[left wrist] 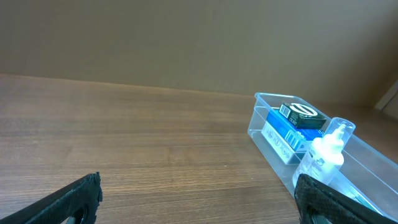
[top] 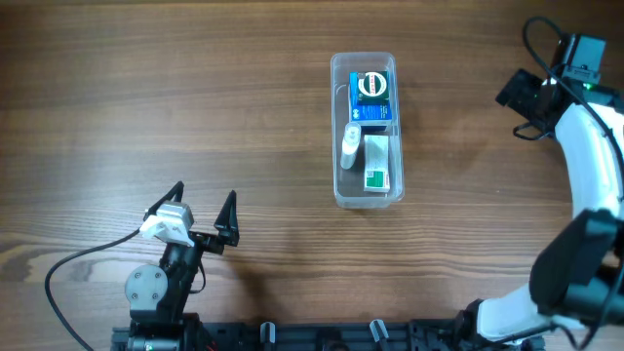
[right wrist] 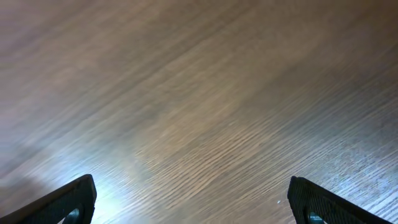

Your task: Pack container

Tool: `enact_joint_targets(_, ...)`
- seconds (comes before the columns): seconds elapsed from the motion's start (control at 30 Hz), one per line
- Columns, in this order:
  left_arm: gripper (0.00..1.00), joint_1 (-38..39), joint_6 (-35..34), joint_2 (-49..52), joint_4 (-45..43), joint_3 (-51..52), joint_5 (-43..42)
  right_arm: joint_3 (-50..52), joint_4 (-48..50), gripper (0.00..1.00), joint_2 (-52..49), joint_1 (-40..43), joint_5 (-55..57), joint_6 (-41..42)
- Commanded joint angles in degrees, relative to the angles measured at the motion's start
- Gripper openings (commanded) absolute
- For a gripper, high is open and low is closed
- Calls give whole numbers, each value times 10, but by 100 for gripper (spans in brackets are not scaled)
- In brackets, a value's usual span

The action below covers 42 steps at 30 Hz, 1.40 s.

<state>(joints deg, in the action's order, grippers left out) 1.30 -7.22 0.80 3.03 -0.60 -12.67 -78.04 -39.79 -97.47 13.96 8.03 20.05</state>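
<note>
The container (top: 337, 185), a long clear plastic bin, stands right of the table's middle. It holds a blue box (top: 373, 97) at the far end, a small clear spray bottle (top: 349, 146) and a white and green box (top: 376, 164). In the left wrist view the container (left wrist: 264, 102) is at the right, with the blue box (left wrist: 283, 130), a dark box (left wrist: 303, 115) on top of it and the spray bottle (left wrist: 323, 155). My left gripper (top: 205, 192) (left wrist: 198, 199) is open and empty, near the front left. My right gripper (top: 522, 107) (right wrist: 193, 199) is open and empty over bare wood, far right of the container.
The wooden table (top: 146, 97) is in all views. A black cable (top: 68, 268) runs from the left arm toward the front edge. The right arm's white links (top: 595, 166) stand along the right edge.
</note>
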Motion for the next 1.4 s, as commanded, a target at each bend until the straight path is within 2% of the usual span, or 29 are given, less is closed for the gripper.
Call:
enact_joint_targets(0.0,100,-6,-5,-6,2,3,6,-2,2,100,118,-77,6,-4)
enact_joint_targets(0.13,100,-6,-5,-6,2,3,5,10,4,100,211,-154,5,-4)
enact_joint_targets(0.2,100,-6,-5,-6,2,3,6,36,5,100,245,-166,5,-4)
enact_joint_targets(0.47,100,-6,-5,-6,2,3,6,285,22,100,477,-165,10,2)
enact_joint_targets(0.57,100,-6,-5,-6,2,3,6,399,77,100,599,-166,5,5)
enact_joint_targets(0.73,100,-6,-5,-6,2,3,6,586,295,100,756,-166,-144,-197)
enact_joint_targets(0.8,100,-6,-5,-6,2,3,5,633,323,100,814,-166,-151,-210)
enact_joint_targets(0.93,100,-6,-5,-6,2,3,5,673,325,100,891,-157,-150,-209)
enact_joint_targets(1.17,100,-6,-5,-6,2,3,5,689,334,100,924,-104,-150,-199)
enact_joint_targets(1.37,100,-6,-5,-6,2,3,5,725,355,100,973,-99,-154,-199)
